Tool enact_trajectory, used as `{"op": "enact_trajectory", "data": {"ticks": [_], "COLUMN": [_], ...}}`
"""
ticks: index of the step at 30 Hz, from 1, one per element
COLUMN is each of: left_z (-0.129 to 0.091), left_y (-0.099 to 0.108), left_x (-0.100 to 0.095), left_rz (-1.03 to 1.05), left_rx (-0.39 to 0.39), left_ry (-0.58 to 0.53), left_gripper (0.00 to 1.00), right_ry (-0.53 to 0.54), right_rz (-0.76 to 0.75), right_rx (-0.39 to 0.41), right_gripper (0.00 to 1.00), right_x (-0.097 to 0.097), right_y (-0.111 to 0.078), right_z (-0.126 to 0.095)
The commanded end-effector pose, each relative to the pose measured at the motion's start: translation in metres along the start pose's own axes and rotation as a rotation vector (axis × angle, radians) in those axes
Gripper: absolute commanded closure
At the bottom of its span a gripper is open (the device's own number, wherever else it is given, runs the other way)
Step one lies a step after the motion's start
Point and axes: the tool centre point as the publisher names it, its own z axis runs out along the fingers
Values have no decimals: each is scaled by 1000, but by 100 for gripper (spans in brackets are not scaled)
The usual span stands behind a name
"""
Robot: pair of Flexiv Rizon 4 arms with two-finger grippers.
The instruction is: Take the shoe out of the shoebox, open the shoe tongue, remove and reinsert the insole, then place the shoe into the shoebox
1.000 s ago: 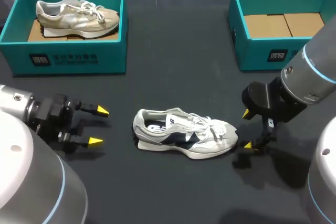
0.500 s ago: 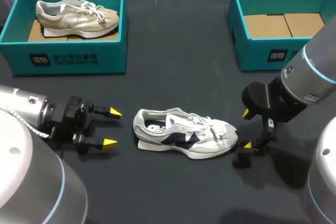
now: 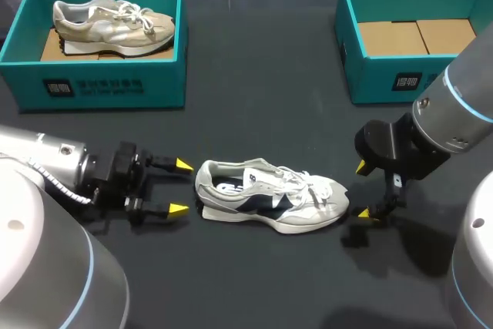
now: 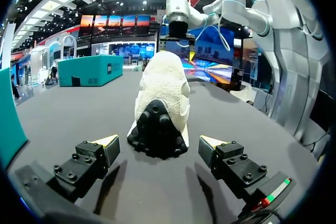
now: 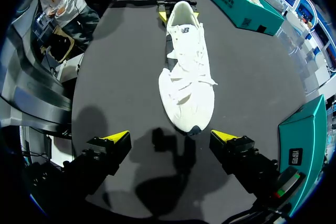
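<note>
Fuzzy white shoe (image 4: pixel 160 90), knobbly blk heel (image 4: pixel 156 132).

Low white sneaker (image 3: pixel 271 198) with navy side panels and white laces (image 3: pixel 296 180), out of the box and upright on its sole on the dark table (image 3: pixel 254 113), heel to the left, toe to the right. Laced up, with a dark insole (image 3: pixel 231 187) visible inside the opening. Open-topped teal shoebox (image 3: pixel 385 78) at the far right, well apart from the sneaker, brown cardboard floor showing.
</note>
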Motion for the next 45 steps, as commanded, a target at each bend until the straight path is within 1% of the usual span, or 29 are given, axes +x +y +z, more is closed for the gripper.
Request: {"op": "enact_trajectory", "data": {"ticks": [1,5,29,45], "left_z": [8,14,48,72], "left_y": [2,1,-12,-20], "left_x": [-4,-6,-6,4], "left_rz": [3,6,20,28], "left_rx": [-1,14,29,44], "left_ry": [4,19,57,101], "left_gripper": [0,0,0,0], "right_ry": [-4,-4,-4,-4], "right_rz": [0,0,0,0], "right_rx": [1,1,1,1], "right_gripper": [0,0,0,0], "right_x": [2,2,2,2], "right_y": [-1,-1,-1,-1], "right_z": [0,0,0,0]}}
